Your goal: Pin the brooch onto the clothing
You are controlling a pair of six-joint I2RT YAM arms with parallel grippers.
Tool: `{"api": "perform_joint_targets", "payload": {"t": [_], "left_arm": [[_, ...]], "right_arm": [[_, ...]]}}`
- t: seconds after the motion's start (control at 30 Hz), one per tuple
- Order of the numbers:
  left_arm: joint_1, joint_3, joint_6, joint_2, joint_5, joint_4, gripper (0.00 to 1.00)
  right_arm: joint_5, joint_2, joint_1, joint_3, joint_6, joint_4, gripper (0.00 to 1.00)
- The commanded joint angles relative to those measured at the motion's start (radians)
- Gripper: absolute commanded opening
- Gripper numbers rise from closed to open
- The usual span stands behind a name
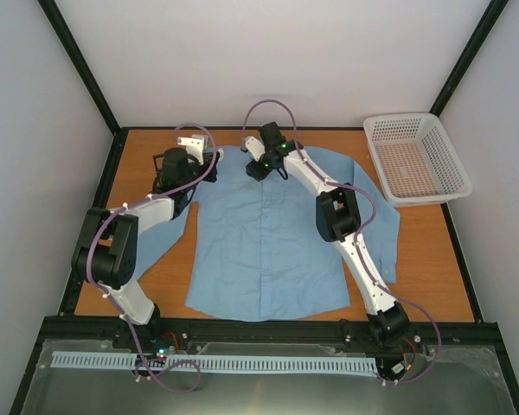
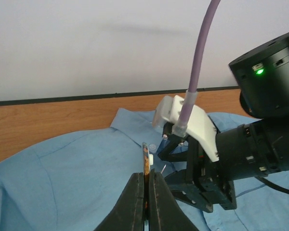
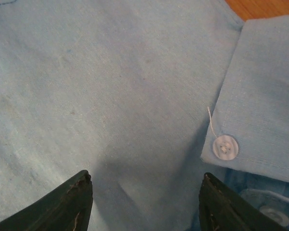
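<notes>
- The tiny greenish-grey round brooch (image 2: 145, 155) stands edge-on, clenched in the left gripper (image 2: 146, 179) above the light blue button-up shirt (image 1: 259, 251), near its collar.
- The right gripper (image 3: 144, 192) is released, jaws wide, just over cloth beside a white button (image 3: 225, 147).
- A white plastic mesh basket (image 1: 400, 118) sits far right.

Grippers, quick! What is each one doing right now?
Left gripper: shut, holding the brooch.
Right gripper: open, empty, above the shirt.

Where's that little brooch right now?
In the left wrist view, the brooch is pinched edge-on in the left end effector, over the light blue shirt near its collar.
</notes>
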Motion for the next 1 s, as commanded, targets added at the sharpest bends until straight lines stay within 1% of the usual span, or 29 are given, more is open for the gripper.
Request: {"api": "perform_joint_targets", "payload": {"t": [0.0, 0.07, 0.1, 0.17, 0.27, 0.33, 0.37, 0.43, 0.47, 0.73, 0.87, 0.9, 0.93, 0.97], "left_arm": [[0.01, -0.006, -0.011, -0.05, 0.024, 0.034, 0.01], [0.01, -0.008, -0.013, -0.057, 0.022, 0.034, 0.01], [0.01, -0.011, -0.013, -0.061, 0.023, 0.033, 0.01], [0.011, -0.015, -0.013, -0.067, 0.024, 0.032, 0.01], [0.01, -0.022, -0.014, -0.078, 0.024, 0.029, 0.01], [0.011, -0.027, -0.012, -0.08, 0.022, 0.029, 0.01], [0.01, -0.028, -0.011, -0.078, 0.02, 0.029, 0.01], [0.01, -0.029, -0.006, -0.07, 0.015, 0.029, 0.01], [0.01, -0.027, -0.004, -0.063, 0.015, 0.029, 0.01], [0.013, 0.018, 0.029, 0.0, -0.005, 0.026, 0.01], [0.013, 0.014, 0.025, -0.005, -0.006, 0.026, 0.01], [0.013, 0.009, 0.024, -0.01, -0.007, 0.026, 0.01], [0.013, 0.004, 0.024, -0.014, -0.008, 0.026, 0.01], [0.013, -0.004, 0.02, -0.02, -0.01, 0.026, 0.01]], "right_arm": [[0.029, 0.06, 0.013, 0.041, 0.017, -0.019, 0.59], [0.051, 0.084, 0.019, 0.055, 0.014, -0.042, 0.56], [0.058, 0.093, 0.021, 0.055, 0.013, -0.052, 0.51], [0.06, 0.107, 0.022, 0.055, 0.021, -0.067, 0.37], [0.053, 0.117, 0.019, 0.07, 0.032, -0.087, 0.24], [0.05, 0.114, 0.017, 0.07, 0.035, -0.086, 0.12], [0.046, 0.111, 0.017, 0.071, 0.035, -0.083, 0.1], [0.033, 0.097, 0.016, 0.073, 0.038, -0.066, 0.07], [0.027, 0.085, 0.016, 0.074, 0.038, -0.057, 0.04], [-0.021, -0.02, 0.012, 0.074, 0.039, 0.005, 0.03], [-0.036, -0.078, 0.014, 0.028, -0.021, -0.008, 0.03], [-0.035, -0.081, 0.014, 0.02, -0.038, -0.026, 0.09], [-0.017, -0.08, 0.013, 0.012, -0.037, -0.038, 0.19], [-0.01, -0.075, 0.014, 0.009, -0.034, -0.05, 0.24]]}}
